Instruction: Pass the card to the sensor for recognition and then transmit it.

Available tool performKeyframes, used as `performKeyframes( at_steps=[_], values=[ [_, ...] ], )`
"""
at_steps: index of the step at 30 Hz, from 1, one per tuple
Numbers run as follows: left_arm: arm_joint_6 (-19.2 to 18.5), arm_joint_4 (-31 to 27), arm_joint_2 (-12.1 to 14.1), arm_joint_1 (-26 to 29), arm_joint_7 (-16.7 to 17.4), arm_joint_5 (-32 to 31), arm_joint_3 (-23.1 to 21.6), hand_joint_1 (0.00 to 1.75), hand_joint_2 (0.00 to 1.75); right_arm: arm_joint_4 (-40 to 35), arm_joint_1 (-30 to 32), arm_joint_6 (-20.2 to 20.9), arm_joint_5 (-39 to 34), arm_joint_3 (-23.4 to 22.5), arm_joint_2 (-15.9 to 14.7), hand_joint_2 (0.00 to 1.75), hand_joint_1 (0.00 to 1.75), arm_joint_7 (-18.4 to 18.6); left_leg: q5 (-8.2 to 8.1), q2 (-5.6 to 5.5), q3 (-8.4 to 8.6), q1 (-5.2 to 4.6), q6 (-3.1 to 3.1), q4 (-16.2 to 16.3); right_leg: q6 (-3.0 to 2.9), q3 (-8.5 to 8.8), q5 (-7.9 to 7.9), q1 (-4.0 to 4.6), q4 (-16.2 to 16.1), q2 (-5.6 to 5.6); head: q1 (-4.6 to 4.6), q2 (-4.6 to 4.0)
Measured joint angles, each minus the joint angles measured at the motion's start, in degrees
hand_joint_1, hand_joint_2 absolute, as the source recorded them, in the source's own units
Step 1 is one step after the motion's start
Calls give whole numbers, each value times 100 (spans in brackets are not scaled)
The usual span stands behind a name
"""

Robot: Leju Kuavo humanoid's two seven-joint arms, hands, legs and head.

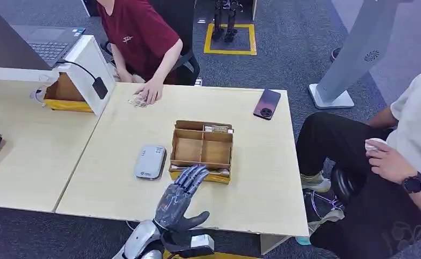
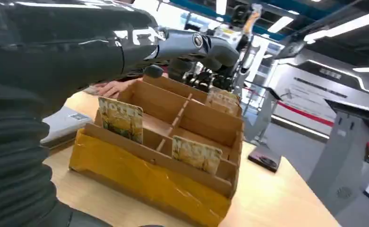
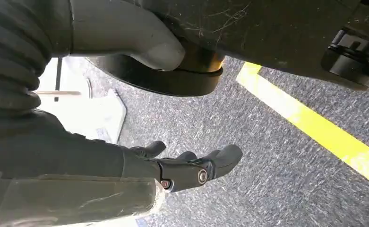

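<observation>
Head view shows the left hand (image 1: 182, 197) at the lower centre of the frame, fingers spread and holding nothing, fingertips over the near edge of the cardboard box (image 1: 202, 150). Two cards (image 2: 121, 118) stand in its front slots. The right hand (image 3: 182, 165) hangs, fingers loosely apart, holding nothing.

Print on the cards (image 2: 121, 119) standing in the cardboard box (image 1: 202, 150) is only partly readable. Small items under the person's hand (image 1: 150, 91) are too small to identify. Left hand (image 1: 180, 198) covers part of the box's near wall.
</observation>
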Motion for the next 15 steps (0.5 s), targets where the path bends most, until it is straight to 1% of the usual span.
performKeyframes(
  at_steps=[2,5,6,7,10,13,15],
  values=[
    [97,79,20,-58,242,-578,-88,0,175,0,-6,0,24,-18,0,175,0,-9,0,0,0,0,0,0,0,0,0,0,1,0,0,0],
    [155,79,4,-62,618,-1841,-42,0,175,4,-4,-11,120,-18,9,175,0,-33,2,0,0,0,0,0,0,1,1,0,1,0,0,0],
    [155,75,-15,-65,729,-2121,-11,0,175,7,-6,-24,118,-18,9,175,0,-31,2,0,-1,0,0,0,0,2,1,0,1,-1,2,0],
    [158,62,-41,-68,764,-2222,34,0,175,9,-11,-24,105,-24,9,175,0,-11,2,0,-1,-2,0,0,0,2,1,-1,1,-1,0,0],
    [158,64,-214,-159,786,-2268,280,0,175,9,-53,22,105,-64,9,175,0,55,3,-1,-3,-2,2,1,1,2,2,-1,1,-3,0,0],
    [158,83,-372,-252,715,-2220,537,0,175,9,-72,22,120,-112,11,175,0,66,3,-1,-2,-3,2,1,1,3,2,-2,1,-2,0,0],
    [160,105,-420,-277,713,-2216,657,0,175,11,-73,22,120,-123,13,175,0,70,3,-1,-1,-3,2,1,1,3,2,-2,1,-2,0,0]
  ],
)
